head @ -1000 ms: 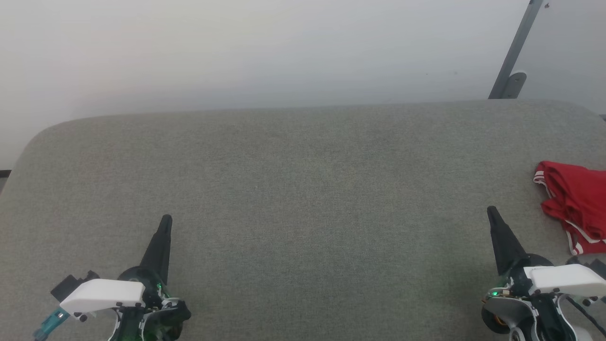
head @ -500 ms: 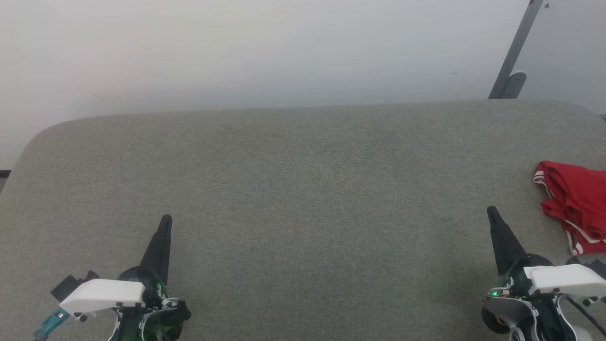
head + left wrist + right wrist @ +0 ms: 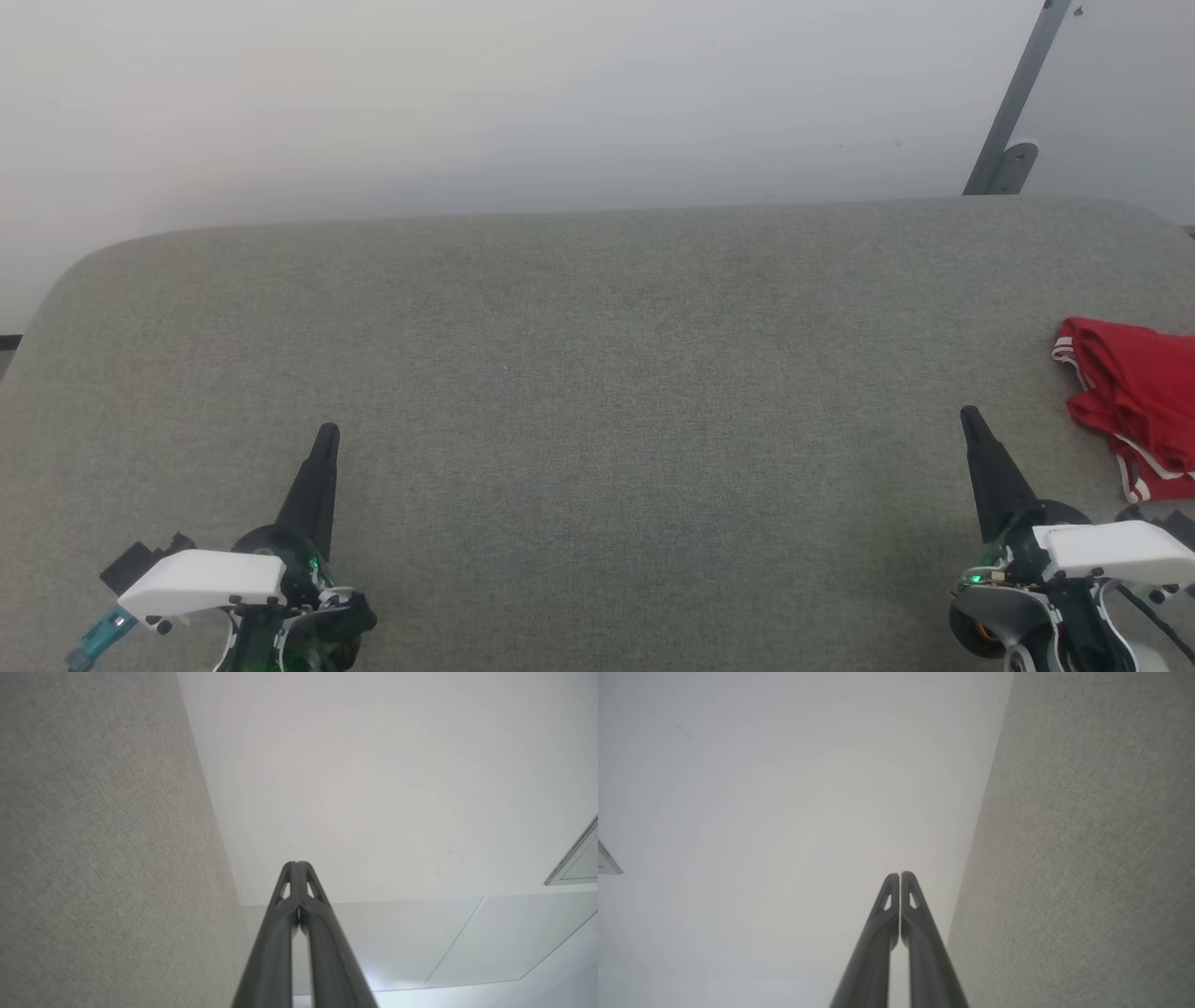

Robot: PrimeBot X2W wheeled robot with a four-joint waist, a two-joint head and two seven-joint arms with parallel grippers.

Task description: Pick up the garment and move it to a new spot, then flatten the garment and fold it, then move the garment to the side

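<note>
The left gripper (image 3: 326,437) sat at the lower left of the head view, over the grey fabric surface of the bench (image 3: 597,317). Its two dark fingers were pressed together into a single point and held nothing. In the left wrist view the same gripper (image 3: 297,864) rose from the bottom centre with its tips touching. The bench fabric took up the left part of that frame.

The middle of the bench, from the rounded far-left corner across to the right, carried no objects. A pale wall (image 3: 467,93) ran behind the far edge of the bench. A grey metal strut (image 3: 1016,98) leaned against the wall at the upper right of the head view.

The right gripper (image 3: 970,417) sat at the lower right of the head view, fingers closed tip to tip and empty. The right wrist view confirmed the closed tips (image 3: 900,875).

The garment (image 3: 1134,387) lay crumpled on the bench at the right edge of the head view, at mid-height. It was red with white-striped trim and was partly cut off by the frame edge. It lay up and to the right of the right gripper's tips, apart from them.
</note>
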